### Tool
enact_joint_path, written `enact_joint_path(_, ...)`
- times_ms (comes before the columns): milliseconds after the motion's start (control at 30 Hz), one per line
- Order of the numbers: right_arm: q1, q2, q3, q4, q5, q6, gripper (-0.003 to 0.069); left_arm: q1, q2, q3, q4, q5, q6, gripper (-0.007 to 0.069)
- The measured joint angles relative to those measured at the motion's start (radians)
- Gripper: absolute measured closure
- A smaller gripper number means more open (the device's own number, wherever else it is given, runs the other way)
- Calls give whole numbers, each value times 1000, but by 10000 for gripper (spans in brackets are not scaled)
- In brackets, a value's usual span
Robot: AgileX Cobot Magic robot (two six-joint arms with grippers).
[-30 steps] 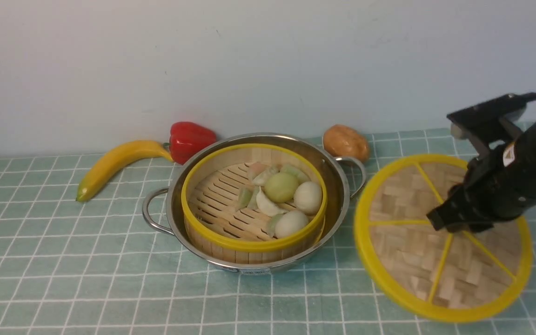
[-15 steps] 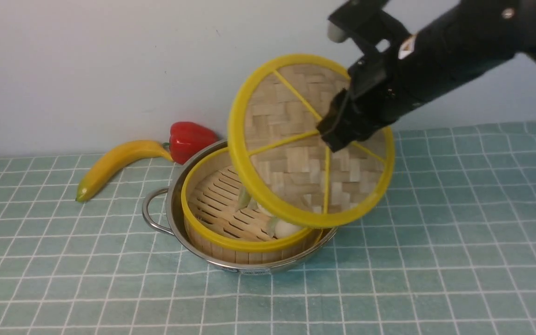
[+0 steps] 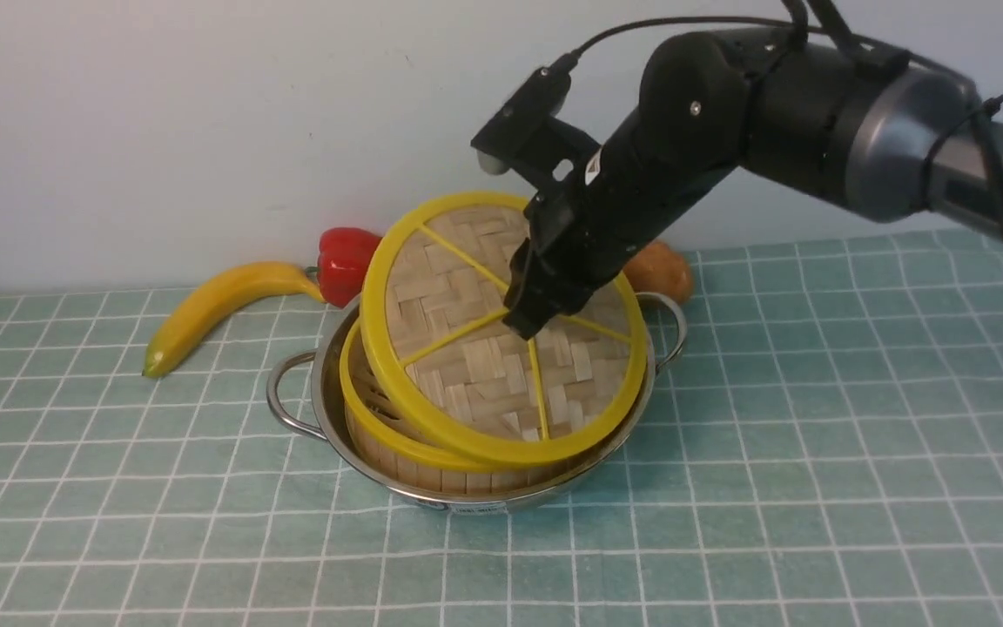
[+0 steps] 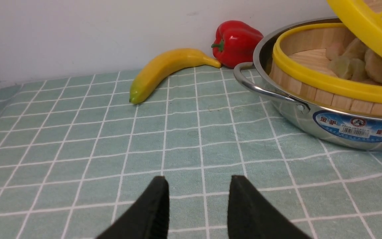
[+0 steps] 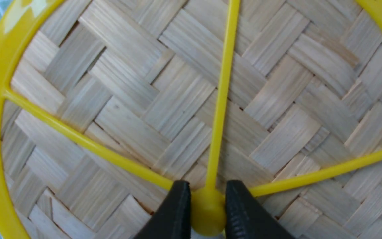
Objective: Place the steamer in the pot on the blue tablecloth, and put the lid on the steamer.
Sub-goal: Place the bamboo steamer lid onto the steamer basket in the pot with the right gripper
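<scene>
- Our right gripper (image 3: 526, 324) is clamped on the yellow centre hub of the lid (image 3: 467, 374), its jaws only narrowly apart.
- The lid hangs tilted beneath the gripper, just over the steamer (image 3: 380, 442).
- The steamer sits inside the pot (image 3: 320, 396) on the blue tablecloth (image 3: 815, 435).
- Beyond the pot lie a red pepper (image 3: 345, 261), a banana (image 3: 205, 309) and a potato (image 3: 663, 268).
- Our left gripper (image 4: 197, 179) gapes empty above the cloth.

banana (image 3: 214, 305): yellow, lying flat, stem end just beside pepper | red bell pepper (image 3: 343, 261): near wall (image 3: 205, 131) | potato (image 3: 665, 272): brown, partly hidden
</scene>
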Motion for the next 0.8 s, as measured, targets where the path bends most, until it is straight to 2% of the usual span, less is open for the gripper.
enact_joint_path(800, 29, 49, -3, 53, -67, -57, 511, 0, 0, 0, 0, 0, 0, 382)
